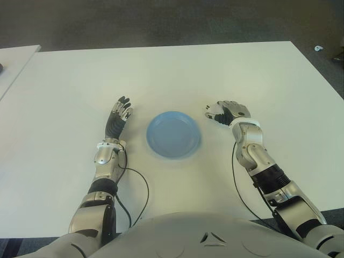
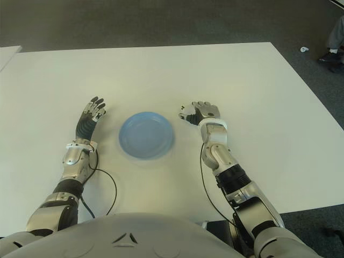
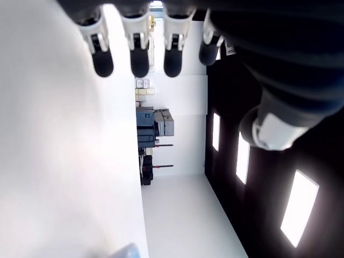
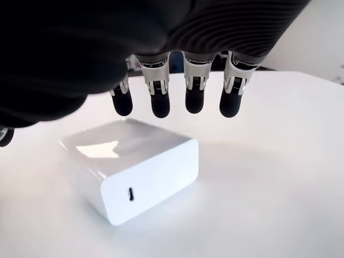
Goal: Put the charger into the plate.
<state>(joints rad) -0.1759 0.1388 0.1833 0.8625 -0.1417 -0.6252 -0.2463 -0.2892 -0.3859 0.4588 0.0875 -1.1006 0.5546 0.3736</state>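
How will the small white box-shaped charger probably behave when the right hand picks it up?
The white box-shaped charger looks rigid, so it should keep its shape. Its glossy faces and rounded edges may slip between fingers of the right hand. Lying flat on the white table, it seems unlikely to roll or tip.

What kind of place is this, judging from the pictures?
Probably an office or lab room: a large white table stands on dark grey carpet, another white table is beside it, and long ceiling lights show.
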